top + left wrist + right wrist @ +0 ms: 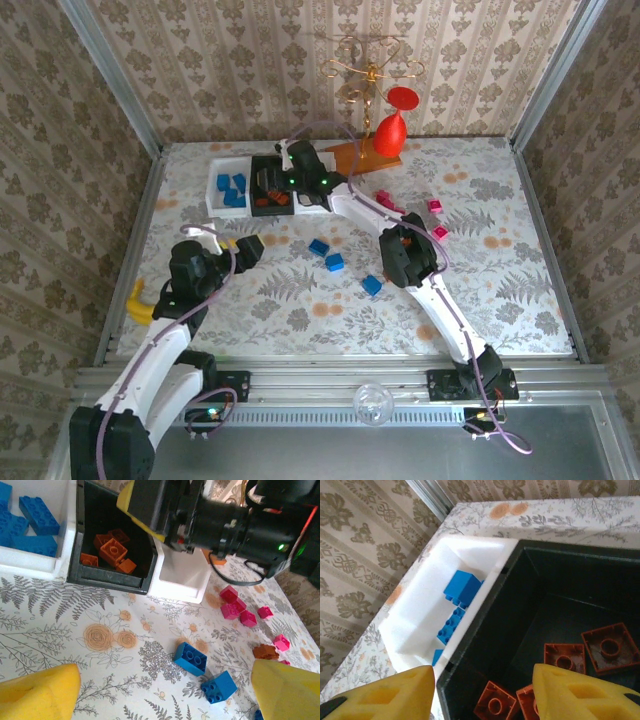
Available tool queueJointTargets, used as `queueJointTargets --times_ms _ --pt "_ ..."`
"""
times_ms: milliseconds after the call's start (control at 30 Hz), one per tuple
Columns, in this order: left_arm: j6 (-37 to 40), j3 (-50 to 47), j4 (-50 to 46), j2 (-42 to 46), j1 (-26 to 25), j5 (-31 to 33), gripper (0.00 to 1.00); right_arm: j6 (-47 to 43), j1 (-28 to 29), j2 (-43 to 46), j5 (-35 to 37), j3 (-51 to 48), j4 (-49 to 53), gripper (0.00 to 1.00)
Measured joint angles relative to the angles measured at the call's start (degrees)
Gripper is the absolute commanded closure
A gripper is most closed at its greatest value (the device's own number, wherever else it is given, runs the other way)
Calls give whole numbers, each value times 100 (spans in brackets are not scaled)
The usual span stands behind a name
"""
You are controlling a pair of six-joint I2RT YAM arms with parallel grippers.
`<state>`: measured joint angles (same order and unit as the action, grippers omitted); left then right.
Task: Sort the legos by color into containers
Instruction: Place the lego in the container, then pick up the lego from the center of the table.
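Yellow fingertips [395,695] of the right gripper [485,700] stand parted and empty over the black bin [530,590], where brown-orange legos [610,647] lie. Blue legos [462,587] sit in the white bin [415,620] beside it. Farther out, the left gripper [165,695] gapes wide, holding nothing, to the left of loose blue bricks [190,657] and pink bricks [235,607] on the table [75,630].

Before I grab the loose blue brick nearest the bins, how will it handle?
The blue brick looks rigid and flat-sided, so it likely won't roll. Small and probably light, a nudge may skid it. Its smooth plastic faces might slip.
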<state>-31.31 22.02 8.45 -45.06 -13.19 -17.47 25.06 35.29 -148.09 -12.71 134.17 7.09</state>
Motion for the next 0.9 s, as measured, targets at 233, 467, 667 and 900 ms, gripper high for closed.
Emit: queueJointTargets --times_ms 233,467,667,900 --pt "72 0 208 -256 -656 -7 11 -407 -129 2299 157 -2761 7 32" --pt "444 103 531 -839 -1405 13 11 -719 -476 4966 1178 -5622 214 23" --pt "817 450 828 -1456 -2020 -74 12 -640 -973 5855 2033 -7154 671 18" --pt "1043 732 1115 -1963 -2472 -98 13 -411 -1375 5611 2455 -7549 1091 20"
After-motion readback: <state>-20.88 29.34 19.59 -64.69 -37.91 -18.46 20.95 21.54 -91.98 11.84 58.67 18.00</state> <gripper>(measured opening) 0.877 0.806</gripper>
